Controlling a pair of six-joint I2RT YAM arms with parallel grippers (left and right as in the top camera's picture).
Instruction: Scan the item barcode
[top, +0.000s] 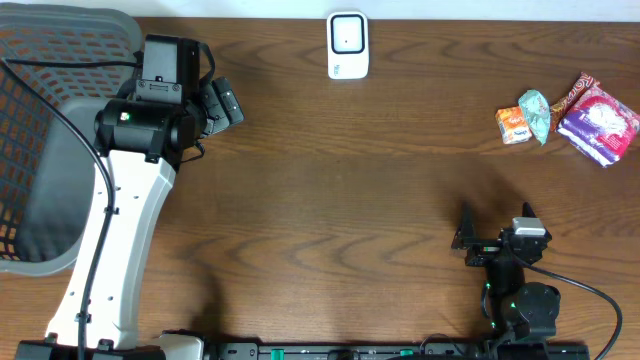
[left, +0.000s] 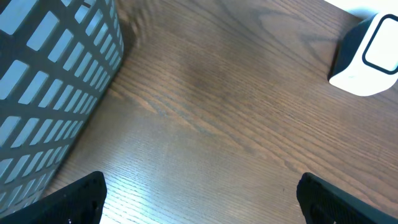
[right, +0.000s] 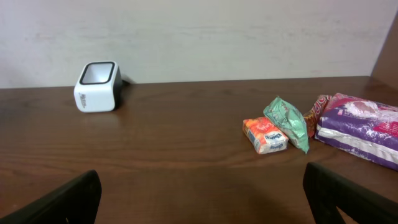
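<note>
Overhead, the left gripper (top: 226, 102) stands open beside the basket (top: 40, 130). The right gripper (top: 467, 240), also open, sits at the table's (top: 350, 190) near edge. In the left wrist view, spread fingers hang over bare wood, with the scanner (left: 367, 56) ahead. The right wrist's empty jaws face the orange packet (right: 265, 135), green packet (right: 287, 121) and purple packet (right: 357, 127), clustered at right.

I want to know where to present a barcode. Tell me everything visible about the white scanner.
The scanner is a small white box with rounded corners, seemingly plastic, with a pale window framed in black on its sloped face and a faint marking below. It stands at the far middle of the wooden table; nothing else touches it.
</note>
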